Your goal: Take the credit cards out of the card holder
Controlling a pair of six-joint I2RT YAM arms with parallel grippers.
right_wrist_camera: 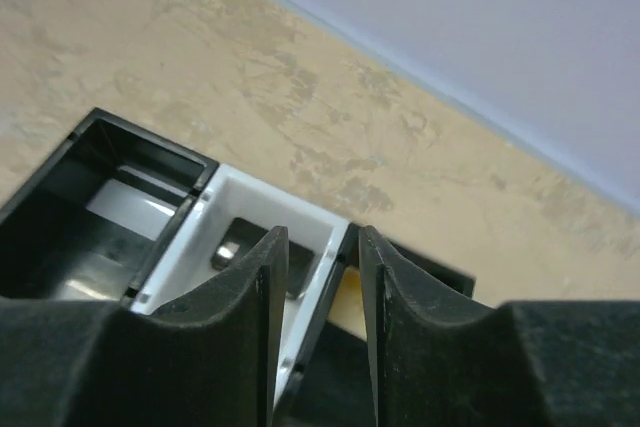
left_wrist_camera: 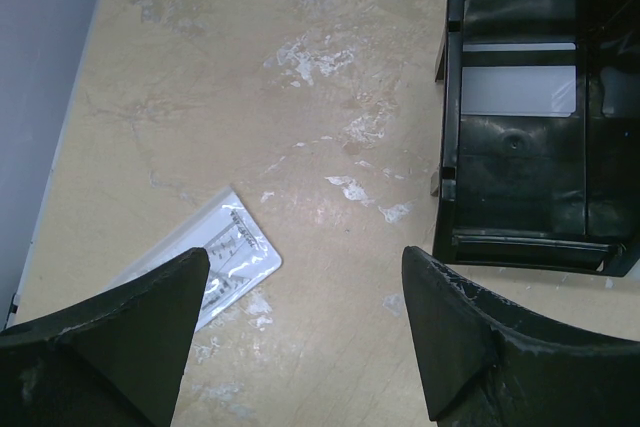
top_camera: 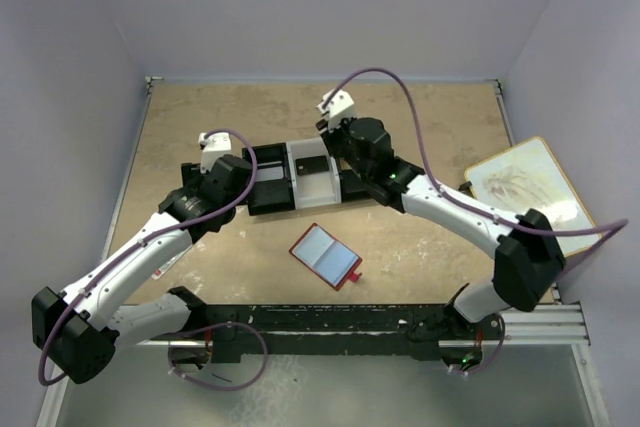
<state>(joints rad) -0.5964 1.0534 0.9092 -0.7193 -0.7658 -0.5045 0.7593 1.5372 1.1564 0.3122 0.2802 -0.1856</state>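
Here the right end effector (right_wrist_camera: 322,242) is hovering, jaws slightly parted and empty, directly over a dark card (top_camera: 315,164) lying in the tray (right_wrist_camera: 255,192), evidently the drop-off spot. The left end effector (left_wrist_camera: 305,267) is gaping empty beside it. The card holder (top_camera: 325,255) is lying open on the table (top_camera: 420,247), nearer the robot's base than both.

Pale lilac walls (top_camera: 60,47), mottled beige tabletop (top_camera: 420,117)
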